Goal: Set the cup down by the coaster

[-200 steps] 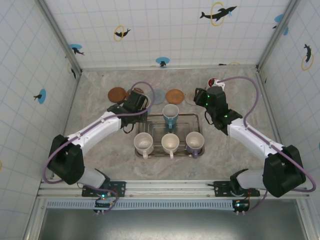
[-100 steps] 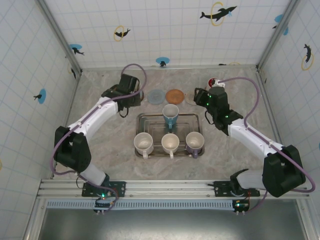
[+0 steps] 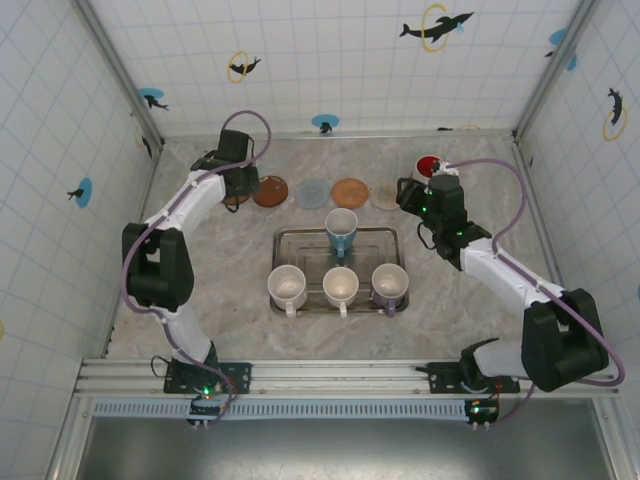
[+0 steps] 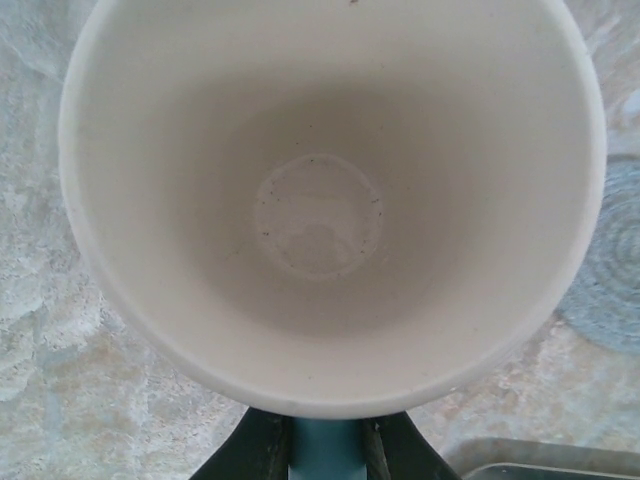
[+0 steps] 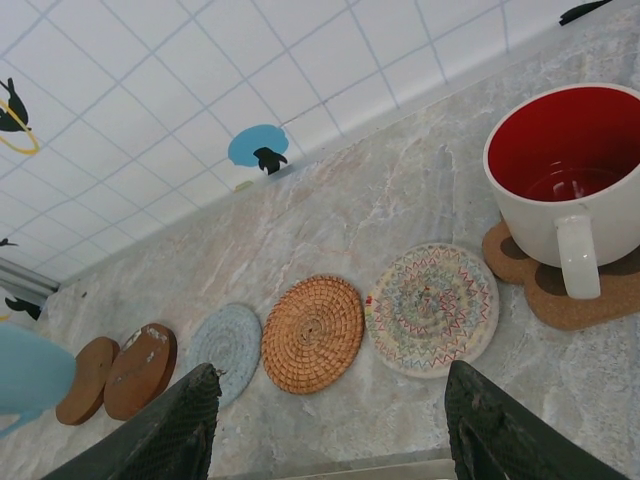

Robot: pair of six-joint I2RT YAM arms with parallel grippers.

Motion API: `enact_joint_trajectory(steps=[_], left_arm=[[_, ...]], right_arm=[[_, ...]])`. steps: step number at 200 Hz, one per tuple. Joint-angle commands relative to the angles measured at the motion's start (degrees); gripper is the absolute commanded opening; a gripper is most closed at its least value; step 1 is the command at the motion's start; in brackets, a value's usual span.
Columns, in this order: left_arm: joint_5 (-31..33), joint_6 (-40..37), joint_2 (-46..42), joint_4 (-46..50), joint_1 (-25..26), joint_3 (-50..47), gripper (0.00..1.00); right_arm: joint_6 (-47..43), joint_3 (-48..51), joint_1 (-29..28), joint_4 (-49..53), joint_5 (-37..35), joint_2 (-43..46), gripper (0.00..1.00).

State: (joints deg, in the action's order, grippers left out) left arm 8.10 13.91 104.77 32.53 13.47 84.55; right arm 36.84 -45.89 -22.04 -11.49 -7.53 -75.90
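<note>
A cup with a white inside and a teal handle hangs in my left gripper, whose jaws are shut on the handle. From above, my left gripper is at the far left of the coaster row, over a brown coaster that it mostly hides. The right wrist view catches the cup's light blue side beside two brown coasters. My right gripper hangs open and empty, near the multicoloured coaster.
Blue-grey, orange and multicoloured coasters line the back. A red-lined mug stands on a cork coaster. The metal tray holds a blue cup and three pale cups.
My left arm has swung left and back from the tray's rear edge to the far-left coasters, carrying the cup. The right gripper has shifted slightly right.
</note>
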Motion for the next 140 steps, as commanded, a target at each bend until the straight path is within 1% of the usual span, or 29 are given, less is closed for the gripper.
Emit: enact_joint_trajectory(steps=[1,26,56,99,140], left_arm=[[0.55,-0.93,0.66,-3.39,-1.22,2.5,0.0],[1.13,-0.73,1.22,-4.63,-2.57,1.94,0.0],[0.13,-0.56,2.49,-5.26,-4.54,1.86,0.0],[0.34,-0.25,4.17,-6.32,-5.53,2.02,0.0],[0.91,0.65,4.04,-8.07,-6.33,1.05,0.0]], right_arm=[[0.58,0.14,0.59,-2.43,1.11,-1.56,0.62],[0.78,-0.07,0.68,-2.79,1.42,-2.53,0.62],[0.75,-0.69,0.76,-2.66,1.88,-3.53,0.61],[0.51,-1.53,0.86,-1.8,2.18,-4.5,0.61],[0.69,-2.01,0.84,-1.99,2.97,-5.53,0.6]])
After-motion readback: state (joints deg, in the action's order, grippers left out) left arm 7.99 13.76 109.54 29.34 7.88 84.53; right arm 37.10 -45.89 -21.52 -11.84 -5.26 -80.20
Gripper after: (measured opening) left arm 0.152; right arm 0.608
